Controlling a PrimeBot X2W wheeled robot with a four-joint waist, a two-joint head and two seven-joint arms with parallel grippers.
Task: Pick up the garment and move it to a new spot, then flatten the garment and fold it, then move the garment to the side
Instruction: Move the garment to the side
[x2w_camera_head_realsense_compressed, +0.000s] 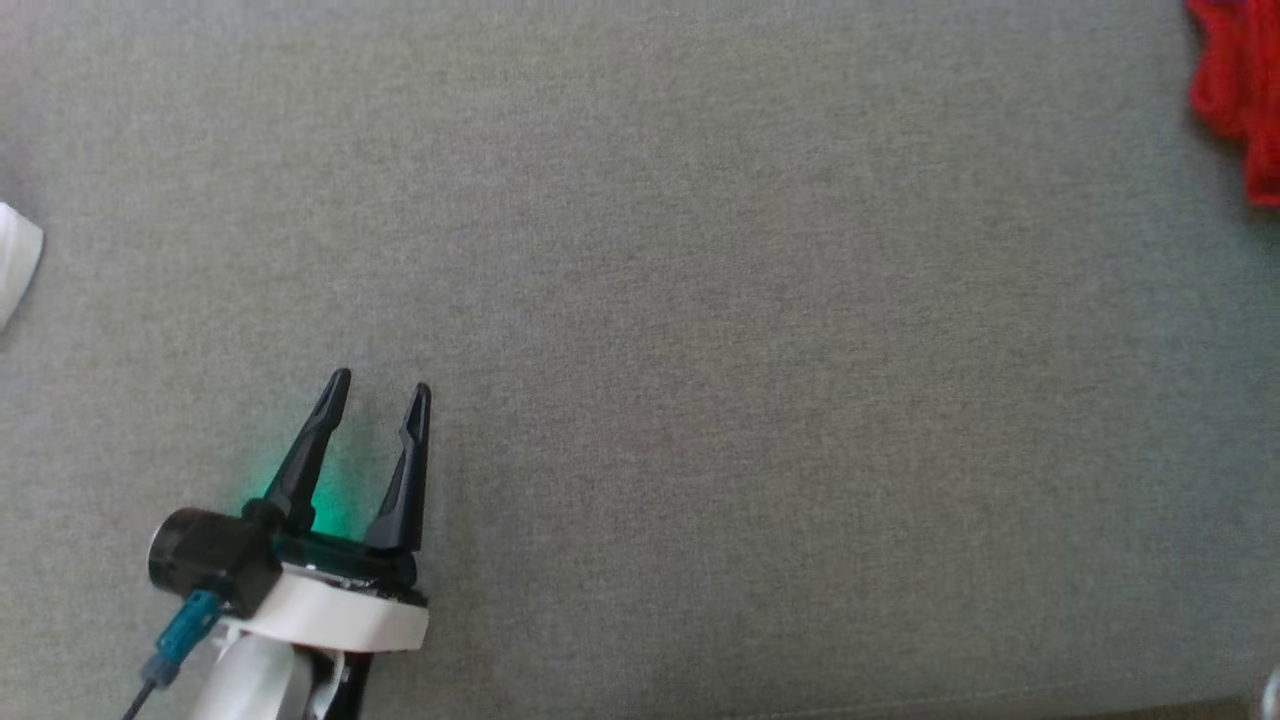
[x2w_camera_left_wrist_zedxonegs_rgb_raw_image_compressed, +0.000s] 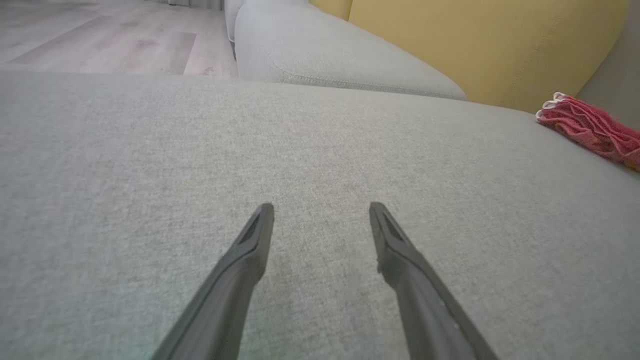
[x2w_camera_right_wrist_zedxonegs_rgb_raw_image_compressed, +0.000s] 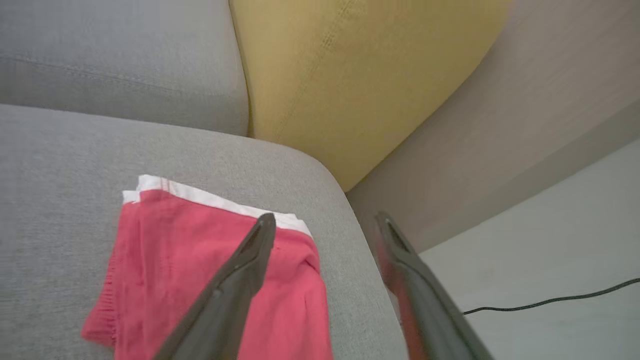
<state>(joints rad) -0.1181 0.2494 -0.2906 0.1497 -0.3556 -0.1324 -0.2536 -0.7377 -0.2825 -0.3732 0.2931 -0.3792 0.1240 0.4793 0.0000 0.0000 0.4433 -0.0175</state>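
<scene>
The garment (x2w_camera_right_wrist_zedxonegs_rgb_raw_image_compressed: 200, 280) is red knit with a white band, lying folded near the corner of the grey sofa seat (x2w_camera_right_wrist_zedxonegs_rgb_raw_image_compressed: 60, 165). It shows at the top right edge of the head view as the garment (x2w_camera_head_realsense_compressed: 1235, 90) and far right in the left wrist view as the garment (x2w_camera_left_wrist_zedxonegs_rgb_raw_image_compressed: 590, 127). My right gripper (x2w_camera_right_wrist_zedxonegs_rgb_raw_image_compressed: 327, 225) hangs open above the garment's edge and the seat's corner, holding nothing. My left gripper (x2w_camera_head_realsense_compressed: 383, 388) is open over bare seat fabric at the lower left, well away from the garment, seen too as the left gripper (x2w_camera_left_wrist_zedxonegs_rgb_raw_image_compressed: 321, 212).
A yellow cushion (x2w_camera_right_wrist_zedxonegs_rgb_raw_image_compressed: 350, 75) leans at the sofa's back beside a grey armrest (x2w_camera_right_wrist_zedxonegs_rgb_raw_image_compressed: 500, 125). A second grey seat cushion (x2w_camera_left_wrist_zedxonegs_rgb_raw_image_compressed: 325, 55) adjoins. A black cable (x2w_camera_right_wrist_zedxonegs_rgb_raw_image_compressed: 550, 300) crosses the pale floor. A white object (x2w_camera_head_realsense_compressed: 15, 260) sits at the left edge.
</scene>
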